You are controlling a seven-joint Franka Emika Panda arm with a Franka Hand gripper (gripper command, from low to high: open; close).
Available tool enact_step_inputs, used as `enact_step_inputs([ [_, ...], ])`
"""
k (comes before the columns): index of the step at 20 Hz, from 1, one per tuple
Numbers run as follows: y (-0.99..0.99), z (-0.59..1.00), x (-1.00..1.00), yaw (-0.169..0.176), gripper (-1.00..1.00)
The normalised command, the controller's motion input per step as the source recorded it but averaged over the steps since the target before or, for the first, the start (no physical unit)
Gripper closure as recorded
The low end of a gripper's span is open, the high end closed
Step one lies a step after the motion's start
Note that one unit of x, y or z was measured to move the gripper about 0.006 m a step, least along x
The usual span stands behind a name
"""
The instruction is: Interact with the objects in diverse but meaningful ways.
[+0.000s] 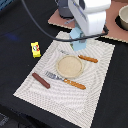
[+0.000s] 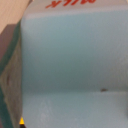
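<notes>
block (image 1: 76, 35): pale blue, red lettering (fills wrist view) | end effector (image 1: 78, 44): grip unclear

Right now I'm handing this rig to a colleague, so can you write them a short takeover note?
Gripper: hidden behind the arm, state unclear; the wrist view is filled by the pale blue block, seemingly at the gripper.
Yellow box: on the black cloth, off the mat's edge.
Sausage: on the striped mat.
Plate, fork, knife: laid out on the mat.
Left: box and sausage lie apart, unheld.
</notes>
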Motion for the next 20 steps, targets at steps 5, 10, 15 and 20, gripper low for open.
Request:
enact_step_inputs([
  [5,-0.85,0.0,0.0,0.0,1.0],
  [10,-0.83,0.0,0.0,0.0,1.0],
  [15,-0.84,0.0,0.01,0.0,1.0],
  [20,-0.88,0.0,0.13,0.0,1.0],
])
